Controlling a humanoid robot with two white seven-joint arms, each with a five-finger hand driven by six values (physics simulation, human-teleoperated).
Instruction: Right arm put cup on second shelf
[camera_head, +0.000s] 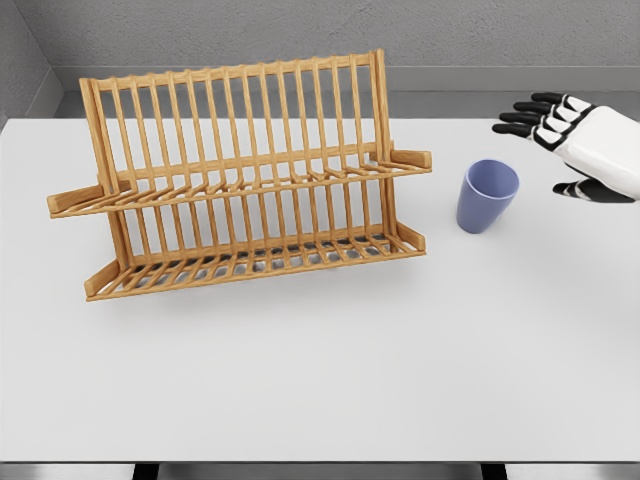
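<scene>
Small blue-violet tapered plastic-looking cup (487, 196) upright on white worktop (330, 370), right of slatted wooden two-tier rack (245, 180). Right hand (570, 140) nearby, fingers spread, empty. Cup likely light, rigid, smooth; wrap mid-wall, firm grip.

I'm seeing a rack (240, 180) of warm, lightly grained wood with a satin sheen, left of centre. The cup (487, 195) reads as smooth matt blue plastic. At the upper right, my right hand (580, 140) shows glossy white shells and black fingers (525, 117). The table (320, 380) looks smooth, matt white.
</scene>
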